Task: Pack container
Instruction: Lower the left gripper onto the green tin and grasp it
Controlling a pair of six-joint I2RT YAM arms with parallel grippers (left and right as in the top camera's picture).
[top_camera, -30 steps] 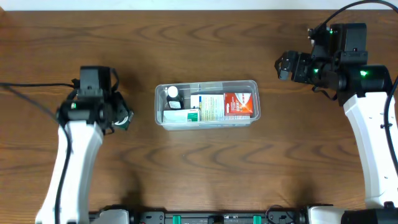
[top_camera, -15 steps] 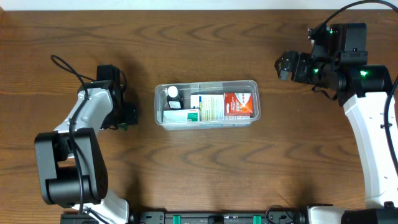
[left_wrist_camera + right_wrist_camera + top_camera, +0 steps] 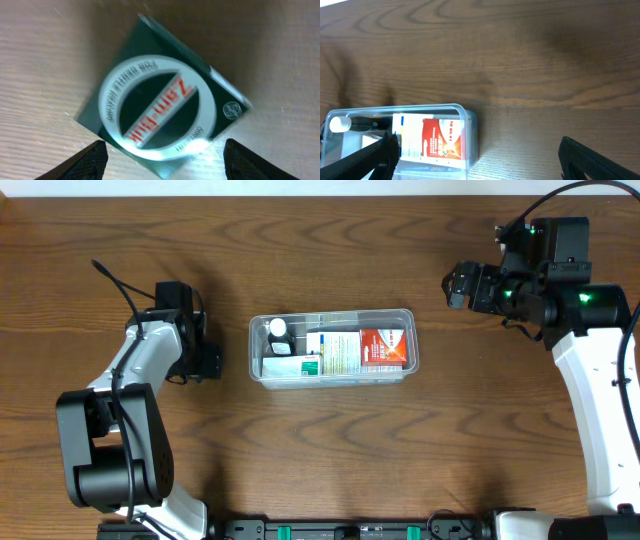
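The container is a clear tub at the table's middle. It holds a white-capped bottle, a green-and-white box and a red-and-white box. My left gripper is open, left of the container, right above a small dark green Zam-Buk box. In the left wrist view the box lies on the wood between the spread fingers, untouched. My right gripper is open and empty, up to the right of the container. The right wrist view shows the container's right end and the red-and-white box.
Bare brown wooden table lies all round the container. The table's far edge runs along the top. The left arm's cable loops above its wrist.
The left arm has swung round and its gripper has shifted a little up and right over the green box. The right arm and the container have not moved.
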